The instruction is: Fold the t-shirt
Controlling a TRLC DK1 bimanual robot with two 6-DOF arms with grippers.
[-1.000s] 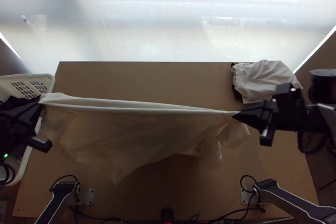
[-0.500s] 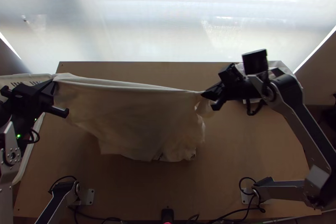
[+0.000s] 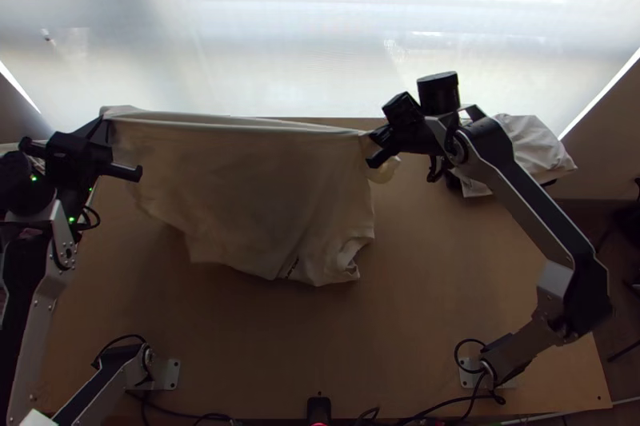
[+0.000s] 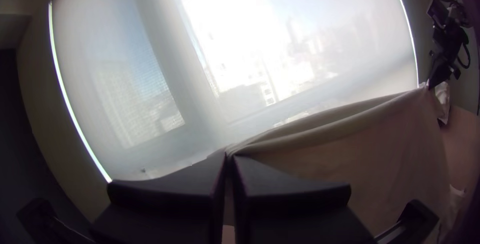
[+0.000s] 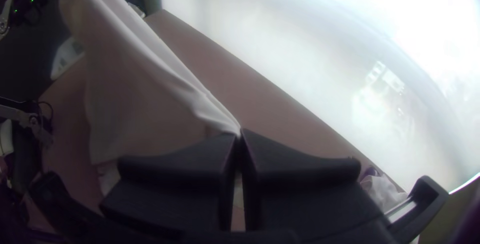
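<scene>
While the left arm covers most of the white basket at the left, the t-shirt's back is hidden. It hangs above the wooden table, before a bright window blind, edge pinched between the closed fingers of the left gripper and right gripper. Pale cloth lies bunched far right, partly behind the right arm.

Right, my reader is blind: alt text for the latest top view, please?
A black left gripper and black right gripper hold a cream fabric t-shirt taut between them, the rest hanging over a light wooden table; crumpled white cloth lies at far right.
</scene>
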